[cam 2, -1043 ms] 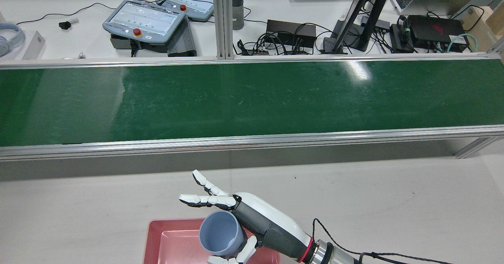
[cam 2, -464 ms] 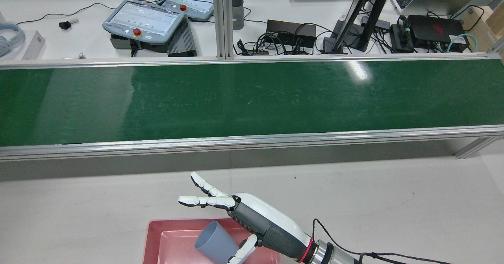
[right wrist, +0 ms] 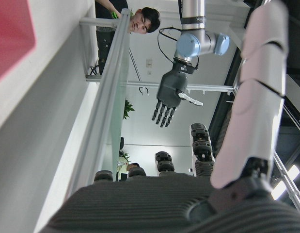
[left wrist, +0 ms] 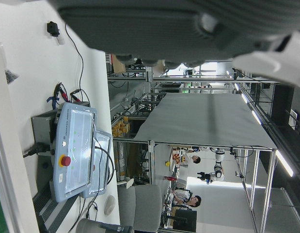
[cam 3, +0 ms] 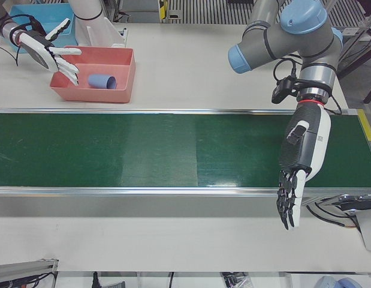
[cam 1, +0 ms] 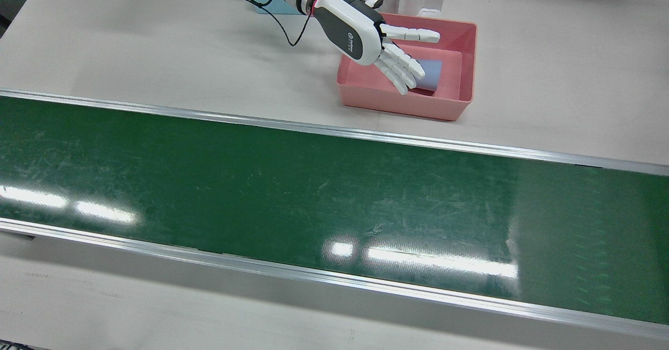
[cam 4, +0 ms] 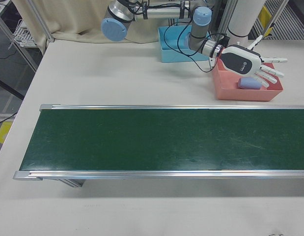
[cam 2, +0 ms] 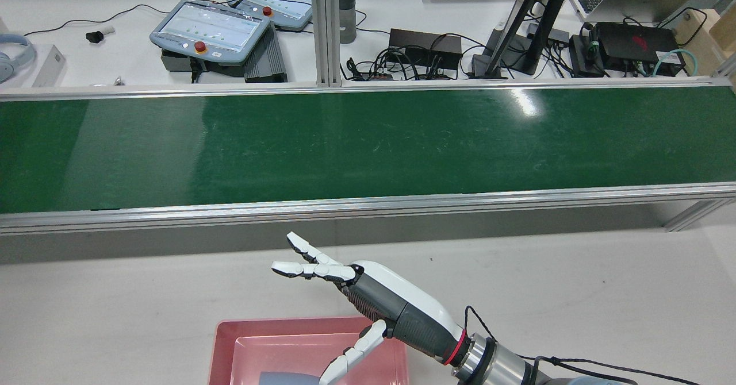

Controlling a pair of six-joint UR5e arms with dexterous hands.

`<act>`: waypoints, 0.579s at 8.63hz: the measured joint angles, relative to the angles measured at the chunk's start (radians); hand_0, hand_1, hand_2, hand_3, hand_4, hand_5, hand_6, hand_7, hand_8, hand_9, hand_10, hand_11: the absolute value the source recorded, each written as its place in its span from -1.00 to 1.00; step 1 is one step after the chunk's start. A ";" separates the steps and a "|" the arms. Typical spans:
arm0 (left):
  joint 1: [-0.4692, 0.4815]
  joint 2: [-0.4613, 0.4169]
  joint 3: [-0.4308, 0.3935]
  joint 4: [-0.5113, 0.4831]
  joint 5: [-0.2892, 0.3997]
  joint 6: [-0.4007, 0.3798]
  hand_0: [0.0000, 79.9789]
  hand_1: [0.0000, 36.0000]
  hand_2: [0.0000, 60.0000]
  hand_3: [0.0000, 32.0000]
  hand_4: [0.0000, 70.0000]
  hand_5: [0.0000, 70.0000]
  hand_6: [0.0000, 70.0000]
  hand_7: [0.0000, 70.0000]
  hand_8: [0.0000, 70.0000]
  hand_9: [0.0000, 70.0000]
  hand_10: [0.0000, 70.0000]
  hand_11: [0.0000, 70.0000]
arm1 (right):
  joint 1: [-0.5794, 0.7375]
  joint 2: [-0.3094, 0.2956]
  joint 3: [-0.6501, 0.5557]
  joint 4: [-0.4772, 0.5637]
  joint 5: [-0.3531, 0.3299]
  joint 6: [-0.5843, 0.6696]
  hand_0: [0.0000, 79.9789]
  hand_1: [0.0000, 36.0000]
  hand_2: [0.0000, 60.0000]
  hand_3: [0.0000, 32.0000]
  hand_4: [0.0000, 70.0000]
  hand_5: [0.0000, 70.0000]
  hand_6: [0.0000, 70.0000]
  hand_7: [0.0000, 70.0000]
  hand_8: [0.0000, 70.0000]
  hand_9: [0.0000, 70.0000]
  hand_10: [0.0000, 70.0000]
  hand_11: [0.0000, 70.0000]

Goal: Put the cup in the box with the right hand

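A blue-grey cup point(cam 1: 430, 75) lies on its side inside the pink box point(cam 1: 407, 105), free of any hand. It also shows in the left-front view as the cup point(cam 3: 102, 81) and in the right-front view as the cup point(cam 4: 250, 83). My right hand point(cam 1: 373, 41) hovers over the box's edge nearest its arm, open, fingers spread above the cup without touching it. In the rear view the right hand point(cam 2: 382, 304) is raised above the box point(cam 2: 225, 339). My left hand point(cam 3: 300, 161) hangs open over the belt's far end, fingers pointing nearly level, holding nothing.
The green conveyor belt point(cam 1: 313, 193) runs across the table between aluminium rails. A light blue bin point(cam 4: 174, 43) stands behind the pink box by the right arm's pedestal. Teach pendants point(cam 2: 210, 29), cables and a monitor stand lie beyond the belt.
The right hand let go of the cup, which tipped and dropped into the box onto its side. The hand then lifted and moved a little toward the belt.
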 measured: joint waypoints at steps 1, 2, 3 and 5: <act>0.000 0.000 0.000 0.000 0.000 0.000 -1.00 -1.00 -1.00 -1.00 -1.00 -1.00 -1.00 -1.00 -1.00 -1.00 -1.00 -1.00 | 0.050 -0.006 0.018 -0.002 0.000 0.032 0.51 0.96 0.29 -1.00 -0.96 -0.70 -0.63 0.39 -0.64 -0.28 -0.83 -0.66; 0.000 0.000 0.000 0.000 0.000 0.000 -1.00 -1.00 -1.00 -1.00 -1.00 -1.00 -1.00 -1.00 -1.00 -1.00 -1.00 -1.00 | 0.118 -0.009 0.038 -0.017 0.000 0.055 0.45 1.00 1.00 -1.00 -0.89 -0.67 -0.59 0.53 -0.58 -0.19 -0.79 -0.60; 0.000 0.000 0.000 0.000 0.000 0.000 -1.00 -1.00 -1.00 -1.00 -1.00 -1.00 -1.00 -1.00 -1.00 -1.00 -1.00 -1.00 | 0.204 -0.009 0.051 -0.053 0.003 0.076 0.38 1.00 1.00 -1.00 -0.85 -0.67 -0.54 0.71 -0.49 -0.03 -0.72 -0.51; 0.000 0.000 0.000 -0.001 0.000 0.000 -1.00 -1.00 -1.00 -1.00 -1.00 -1.00 -1.00 -1.00 -1.00 -1.00 -1.00 -1.00 | 0.402 -0.033 0.055 -0.147 0.012 0.100 0.41 1.00 0.87 -1.00 -1.00 -0.70 -0.70 -0.03 -0.68 -0.40 -0.81 -0.63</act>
